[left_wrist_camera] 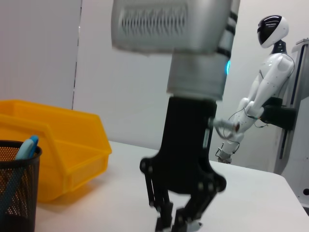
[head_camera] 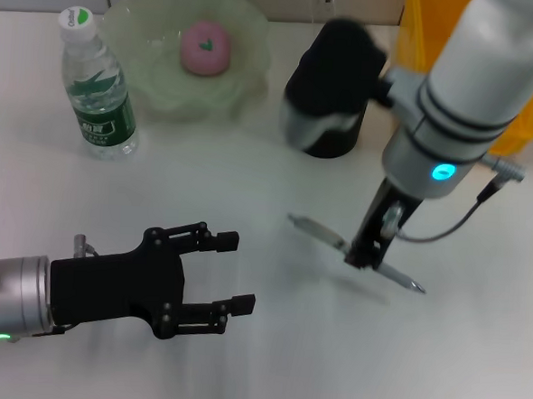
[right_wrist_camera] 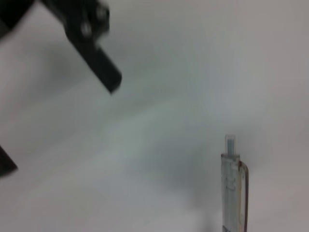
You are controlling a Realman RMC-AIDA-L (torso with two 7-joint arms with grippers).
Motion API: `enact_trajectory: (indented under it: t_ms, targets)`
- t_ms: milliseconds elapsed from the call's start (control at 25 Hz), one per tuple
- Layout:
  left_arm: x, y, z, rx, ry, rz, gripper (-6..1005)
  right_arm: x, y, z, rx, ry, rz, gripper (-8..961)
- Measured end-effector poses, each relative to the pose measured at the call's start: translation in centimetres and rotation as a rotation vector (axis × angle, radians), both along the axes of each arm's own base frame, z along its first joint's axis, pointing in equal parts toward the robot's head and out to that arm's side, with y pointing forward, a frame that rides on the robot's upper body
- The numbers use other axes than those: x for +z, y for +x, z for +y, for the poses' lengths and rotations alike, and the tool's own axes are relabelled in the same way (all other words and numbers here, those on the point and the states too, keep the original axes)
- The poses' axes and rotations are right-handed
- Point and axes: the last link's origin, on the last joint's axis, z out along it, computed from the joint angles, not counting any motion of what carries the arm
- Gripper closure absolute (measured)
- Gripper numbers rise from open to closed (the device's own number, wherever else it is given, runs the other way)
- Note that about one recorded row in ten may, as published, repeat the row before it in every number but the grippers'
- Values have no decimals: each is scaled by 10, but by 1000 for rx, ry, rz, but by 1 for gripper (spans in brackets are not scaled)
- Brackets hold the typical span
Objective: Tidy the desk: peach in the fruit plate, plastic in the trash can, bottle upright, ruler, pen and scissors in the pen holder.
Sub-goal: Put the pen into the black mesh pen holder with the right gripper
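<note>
A clear pen (head_camera: 314, 230) lies slanted just above the white desk, and my right gripper (head_camera: 364, 257) is shut on its middle. The left wrist view shows that gripper (left_wrist_camera: 178, 223) from the side, its fingers pinched together low over the desk. The pen's end (right_wrist_camera: 234, 188) shows in the right wrist view. My left gripper (head_camera: 239, 272) hovers open at the front left, holding nothing. The pink peach (head_camera: 205, 48) sits in the green fruit plate (head_camera: 150, 25). The bottle (head_camera: 97, 85) stands upright. The black mesh pen holder (head_camera: 332, 95) stands behind. Ruler, scissors and plastic are out of view.
A yellow bin (head_camera: 412, 32) stands at the back right, beside the pen holder (left_wrist_camera: 17, 193), which holds a blue pen (left_wrist_camera: 24, 150). The bin (left_wrist_camera: 63, 145) also shows in the left wrist view. Bare desk lies between the two grippers.
</note>
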Motion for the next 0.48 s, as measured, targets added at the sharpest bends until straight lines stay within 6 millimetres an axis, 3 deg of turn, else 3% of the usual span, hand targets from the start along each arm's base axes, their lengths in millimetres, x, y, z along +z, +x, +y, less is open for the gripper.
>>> enact_trajectory:
  t_ms: [360,480]
  targets:
    - [2,0,0,1,5,-7,216,45,8,7,21,93,234,824]
    - [3,0,1,2,7,-9,216,47,9,6,24,92,259,824]
